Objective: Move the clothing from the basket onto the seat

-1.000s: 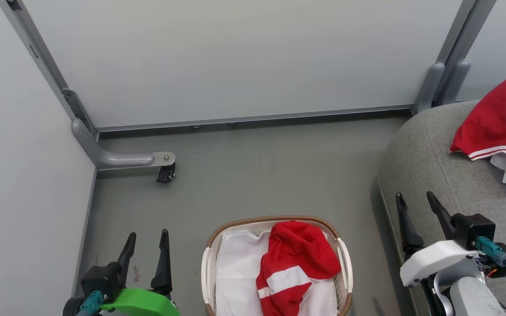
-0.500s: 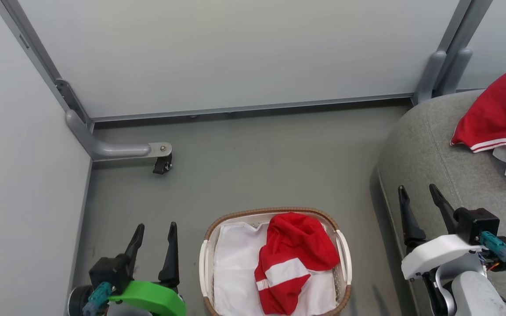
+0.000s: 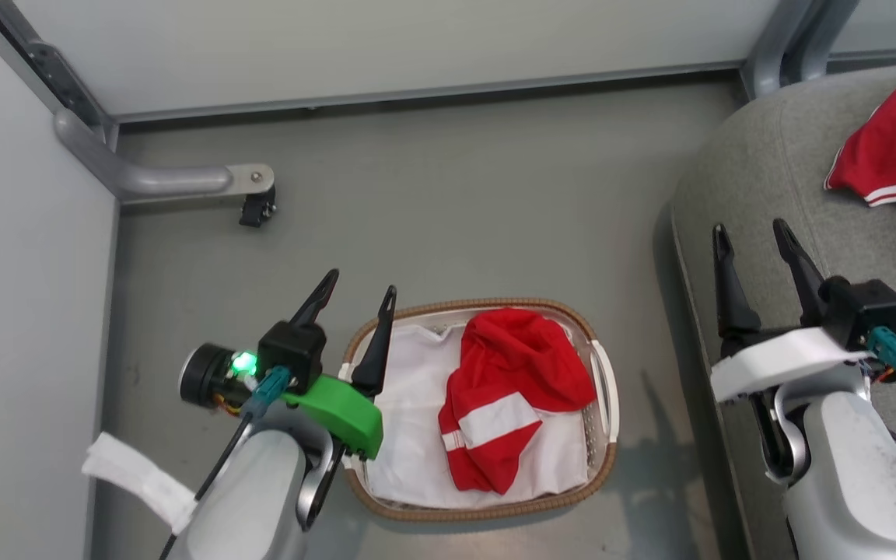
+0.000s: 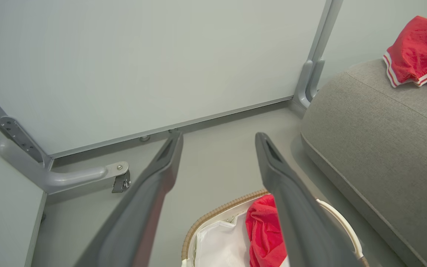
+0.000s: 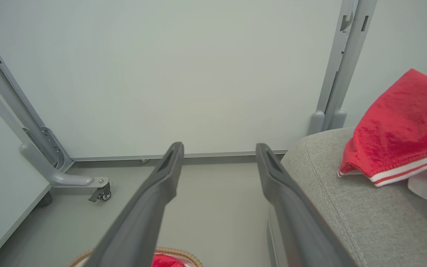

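At lower centre of the head view, the basket [image 3: 487,513] sits on the grey floor [image 3: 456,194]. A red garment [image 3: 510,381] lies crumpled in its right half on a white sheet [image 3: 409,443], with a broad white band facing up.

The left gripper [image 3: 361,283] is at lower left of frame, by the basket's left rim. One finger overlaps the rim in the picture; I cannot tell whether it touches. The fingers are spread wide with nothing between them. In the left wrist view I see floor and wall through the gap, with the basket and garment at the bottom edge.

The right gripper [image 3: 750,227] is at the right of frame, over the rounded edge of the seat [image 3: 759,179]. Its fingers are also wide apart and empty.

A second garment [image 3: 895,148], red with a white-striped hem, lies on the seat at upper right. It is cut by the frame edge and well apart from the right gripper.

A castor [image 3: 256,210] on a grey frame foot is at upper left.
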